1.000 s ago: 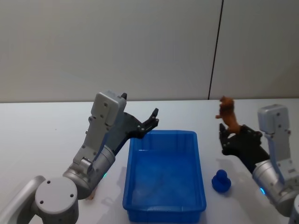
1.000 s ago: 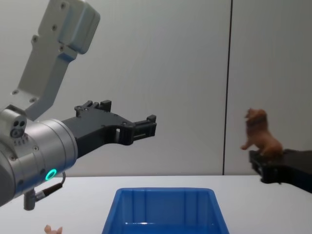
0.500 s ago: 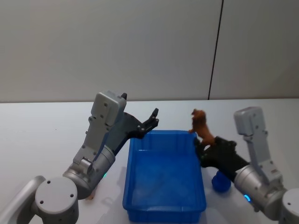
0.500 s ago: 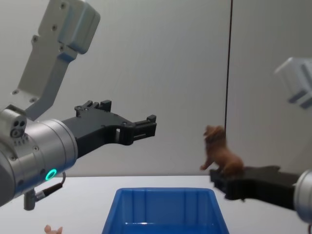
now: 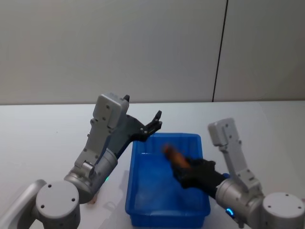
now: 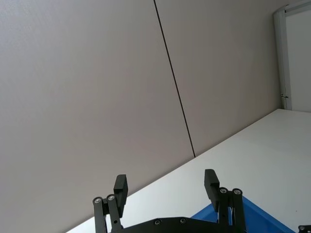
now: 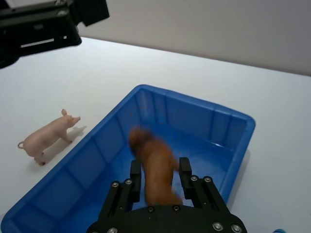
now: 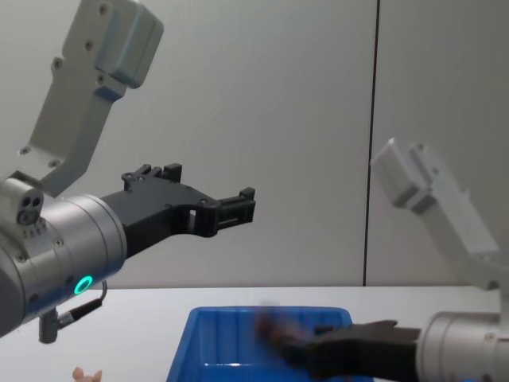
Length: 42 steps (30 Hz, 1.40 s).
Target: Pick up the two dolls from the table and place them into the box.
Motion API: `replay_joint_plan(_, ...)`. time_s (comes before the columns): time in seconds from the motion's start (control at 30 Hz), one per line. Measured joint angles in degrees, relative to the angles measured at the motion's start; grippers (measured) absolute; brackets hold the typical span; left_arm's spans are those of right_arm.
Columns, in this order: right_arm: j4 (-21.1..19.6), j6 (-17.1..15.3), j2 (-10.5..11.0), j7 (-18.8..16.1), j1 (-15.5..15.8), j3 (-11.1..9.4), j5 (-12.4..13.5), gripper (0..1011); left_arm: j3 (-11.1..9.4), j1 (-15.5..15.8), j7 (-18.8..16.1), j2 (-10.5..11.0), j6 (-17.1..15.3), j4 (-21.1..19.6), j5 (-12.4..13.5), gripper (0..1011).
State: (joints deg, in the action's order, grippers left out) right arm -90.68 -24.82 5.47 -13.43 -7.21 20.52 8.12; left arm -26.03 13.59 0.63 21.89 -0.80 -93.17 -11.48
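The fuzzy reddish-brown doll sits between the fingers of my right gripper, which is opening to let go of it. Gripper and doll hang low over the inside of the blue box, near its right half. The pale pink doll, shaped like a pig, stands on the white table just outside the box's left wall; it also shows low in the chest view. My left gripper is held open and empty in the air above the box's far left corner.
The box stands in the middle of the table in front of me. A grey wall with a dark vertical seam rises behind the table. Bare tabletop lies left and right of the box.
My right gripper has carried the brown doll leftward from beside the box to over its inside and lowered it. The left arm has not moved.
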Motion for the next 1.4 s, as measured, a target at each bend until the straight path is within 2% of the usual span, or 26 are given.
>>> replay_joint_plan(0.03, 0.2, -0.6, -0.2, -0.1, -0.1, 0.2, 0.0, 475, 0.0, 0.0, 0.0, 0.0, 0.0, 0.0, 0.0, 1001)
replay_joint_plan(0.3, 0.9, -2.5, -1.0, -0.5, -0.4, 0.9, -0.2, 693, 0.0, 0.0, 0.0, 0.0, 0.0, 0.0, 0.0, 1001)
replay_joint_plan(0.33, 0.9, -2.7, -1.1, -0.6, -0.5, 1.0, -0.3, 752, 0.0, 0.0, 0.0, 0.0, 0.0, 0.0, 0.0, 1001)
replay_joint_plan(0.4, 1.0, -2.8, -1.2, -0.6, -0.5, 1.0, -0.3, 782, 0.0, 0.0, 0.0, 0.0, 0.0, 0.0, 0.0, 1001)
replay_joint_plan(0.43, 1.0, -2.8, -1.2, -0.6, -0.5, 1.0, -0.3, 834, 0.0, 0.0, 0.0, 0.0, 0.0, 0.0, 0.0, 1001)
replay_joint_plan(0.63, 0.4, -1.6, -0.9, -0.4, -0.5, 0.7, 0.0, 986, 0.0, 0.0, 0.0, 0.0, 0.0, 0.0, 0.0, 1001)
replay_joint_plan(0.93, -2.1, 1.6, 0.5, 0.9, -0.2, -1.1, 1.4, 1001, 0.0, 0.0, 0.0, 0.0, 0.0, 0.0, 0.0, 1001)
replay_joint_plan(1.1, -4.3, 3.4, 2.4, 1.8, 0.5, -3.0, 3.0, 1001, 0.0, 0.0, 0.0, 0.0, 0.0, 0.0, 0.0, 1001)
replay_joint_plan(1.2, -6.1, 4.1, 4.5, 2.4, 1.5, -4.8, 4.7, 1001, 0.0, 0.0, 0.0, 0.0, 0.0, 0.0, 0.0, 1001)
replay_joint_plan(1.4, -8.8, 3.7, 7.9, 2.7, 3.6, -7.3, 6.9, 1001, 0.0, 0.0, 0.0, 0.0, 0.0, 0.0, 0.0, 1001)
